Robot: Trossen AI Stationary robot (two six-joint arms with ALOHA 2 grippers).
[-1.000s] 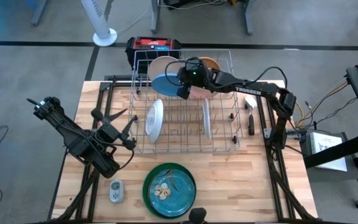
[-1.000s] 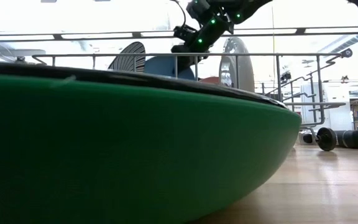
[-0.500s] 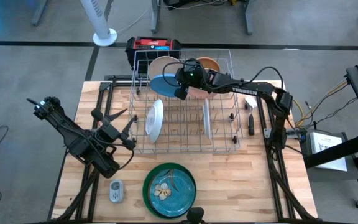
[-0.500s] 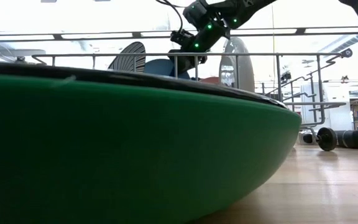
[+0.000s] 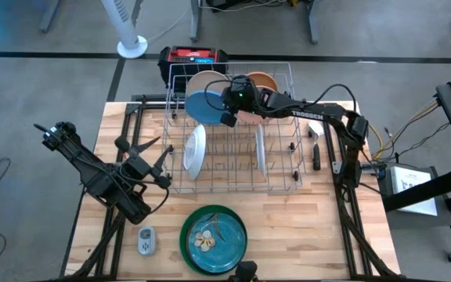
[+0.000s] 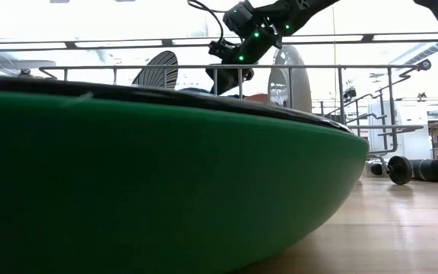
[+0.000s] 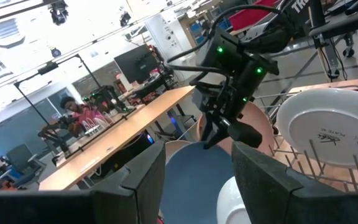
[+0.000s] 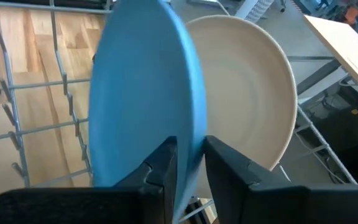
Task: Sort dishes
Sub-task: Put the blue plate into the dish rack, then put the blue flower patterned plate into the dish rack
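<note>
The right gripper (image 8: 190, 152) is over the back of the rack (image 5: 233, 184). Its two fingers (image 8: 160, 171) sit one on each side of the blue plate's (image 8: 148, 93) rim. I cannot tell if they are squeezing the plate or are just loose beside it.

The blue plate stands on its edge in the back left part of the rack. A cream plate (image 8: 247, 93) stands right behind it, also on its edge. Next to them, at the back of the rack, is a tan bowl (image 5: 265, 78). A bit of a pink dish (image 5: 250, 117) peeks out from under the right arm.

More to the front, a white plate (image 5: 195, 150) stands up in the left half of the rack. Another plate (image 5: 261, 149) stands up in the right half.

A big green bowl stands on the bench (image 5: 304, 227), in front of the rack. It is so near the low camera that it fills most of that view. A small grey gadget (image 5: 146, 240) lies on the bench just to the left of it.

The left gripper (image 5: 161, 162) waits at the left side of the rack. Its fingers are spread apart and it holds nothing.
</note>
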